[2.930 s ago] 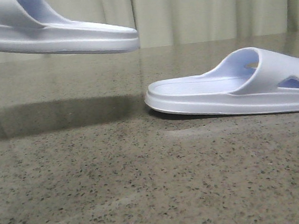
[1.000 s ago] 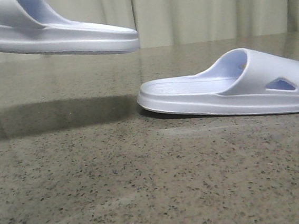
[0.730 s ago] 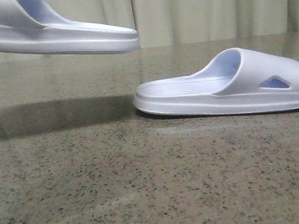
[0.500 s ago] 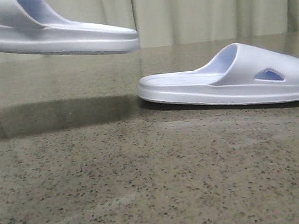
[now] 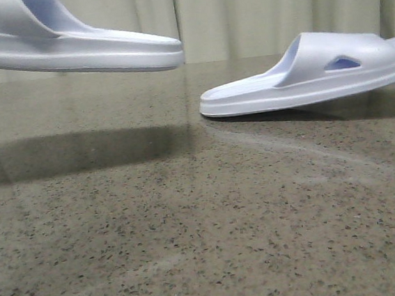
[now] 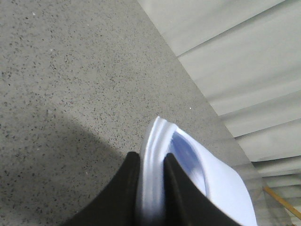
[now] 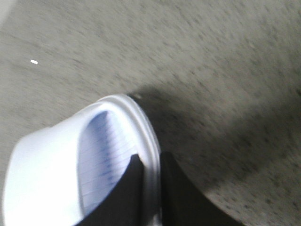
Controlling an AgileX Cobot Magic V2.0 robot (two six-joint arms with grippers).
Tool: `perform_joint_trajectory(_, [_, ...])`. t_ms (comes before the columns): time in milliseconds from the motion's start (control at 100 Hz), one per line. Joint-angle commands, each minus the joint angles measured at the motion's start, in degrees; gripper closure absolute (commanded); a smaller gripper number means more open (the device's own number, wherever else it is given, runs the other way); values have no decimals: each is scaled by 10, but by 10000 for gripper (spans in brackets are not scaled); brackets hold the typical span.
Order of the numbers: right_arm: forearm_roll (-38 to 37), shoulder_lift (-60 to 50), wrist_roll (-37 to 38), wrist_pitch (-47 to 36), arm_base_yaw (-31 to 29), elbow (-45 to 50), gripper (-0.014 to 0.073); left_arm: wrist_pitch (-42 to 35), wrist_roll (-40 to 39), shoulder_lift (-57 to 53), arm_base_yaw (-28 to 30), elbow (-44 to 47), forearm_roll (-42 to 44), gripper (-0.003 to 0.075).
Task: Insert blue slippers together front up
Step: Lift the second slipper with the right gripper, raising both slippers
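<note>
Two pale blue slippers show in the front view. One slipper (image 5: 76, 48) hangs in the air at the upper left, sole down, its end pointing right. In the left wrist view my left gripper (image 6: 151, 162) is shut on the rim of that slipper (image 6: 207, 183), one black finger on each side. The other slipper (image 5: 309, 74) is at the right, tilted, its left end on the speckled table (image 5: 191, 225) and its right end raised. My right gripper (image 7: 150, 162) is shut on the edge of this slipper (image 7: 51, 165). Only a small black bit of my right gripper shows in the front view, at the right edge.
A pale curtain (image 5: 275, 11) hangs behind the table's far edge. A curved scuff mark (image 5: 295, 149) lies on the stone surface below the right slipper. A dark shadow (image 5: 79, 152) lies under the raised left slipper.
The right slipper slid about on the table, then its right end rose and it moved back and right, now tilted. The left slipper has stayed in the air.
</note>
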Motion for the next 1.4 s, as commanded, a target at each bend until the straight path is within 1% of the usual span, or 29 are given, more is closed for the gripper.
perform_joint_trajectory(0, [10, -33, -13, -44, 0, -43, 701, -21, 0, -6, 1, -21, -14, 704])
perform_joint_trajectory(180, [18, -81, -13, -36, 0, -95, 701, -20, 0, -6, 1, -21, -15, 704])
perform_joint_trajectory(340, [23, -117, -15, 13, 0, -135, 701, -14, 0, -6, 1, -21, -21, 704])
perform_joint_trajectory(400, [36, -127, -37, 38, 0, -146, 701, -9, 0, -6, 1, -21, -32, 704])
perform_joint_trajectory(470, [76, -141, -78, 60, 0, -150, 701, -4, 0, -6, 1, -21, -42, 704])
perform_joint_trajectory(610, [183, -164, -164, 103, 0, -150, 701, 5, 0, -6, 1, -21, -47, 704])
perform_joint_trajectory(680, [224, -167, -196, 130, 0, -150, 701, 12, 0, -6, 1, -21, -58, 704])
perform_joint_trajectory(750, [243, -170, -214, 149, 0, -150, 701, 21, 0, -6, 1, -21, -68, 704])
perform_joint_trajectory(910, [247, -170, -225, 168, 0, -150, 701, 44, 4, -6, 1, -21, -89, 704])
perform_joint_trajectory(1110, [248, -170, -235, 188, 0, -149, 701, 55, 95, -6, 1, -21, -198, 704])
perform_joint_trajectory(1180, [249, -170, -235, 189, 0, -149, 701, 55, 118, -6, 1, -21, -224, 704])
perform_joint_trajectory(1390, [254, -170, -235, 196, 0, -149, 701, 55, 135, -6, 1, -21, -258, 704])
